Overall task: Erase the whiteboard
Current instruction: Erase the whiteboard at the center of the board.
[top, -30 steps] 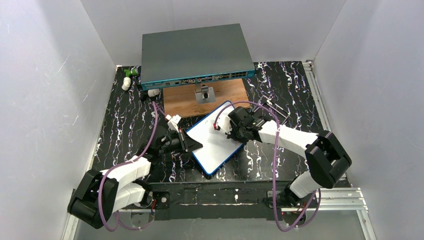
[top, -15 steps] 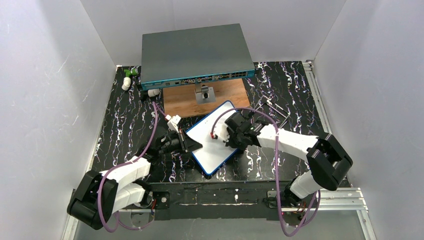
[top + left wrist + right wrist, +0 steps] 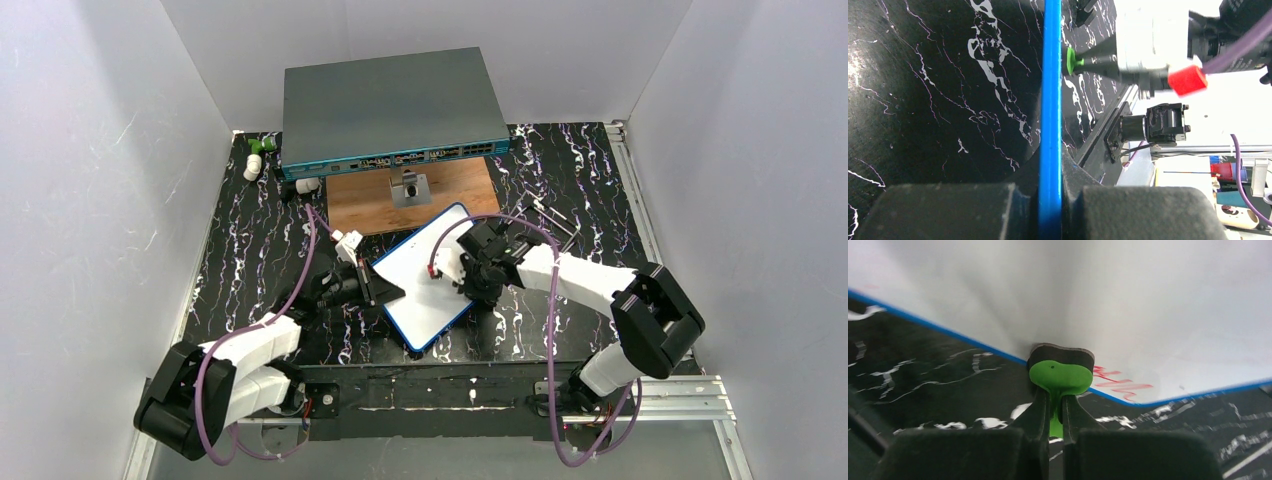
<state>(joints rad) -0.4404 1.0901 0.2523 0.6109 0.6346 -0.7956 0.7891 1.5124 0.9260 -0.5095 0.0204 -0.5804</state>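
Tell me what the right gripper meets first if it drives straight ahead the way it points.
The whiteboard: the green eraser held by the right gripper appears pressed against its white face, beside red writing; nothing lies between.

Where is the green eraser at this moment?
In the right wrist view, the green eraser is clamped in the right tool and pressed on the whiteboard near its blue edge, beside some red writing.

We count one whiteboard [image 3: 420,290], one green eraser [image 3: 1060,377], one big grey box [image 3: 390,105], one brown wooden board [image 3: 455,195] and one black bench [image 3: 600,180]. There are two robot arms, the left arm [image 3: 250,345] and the right arm [image 3: 590,280], and two purple cables [image 3: 549,310], one on each.
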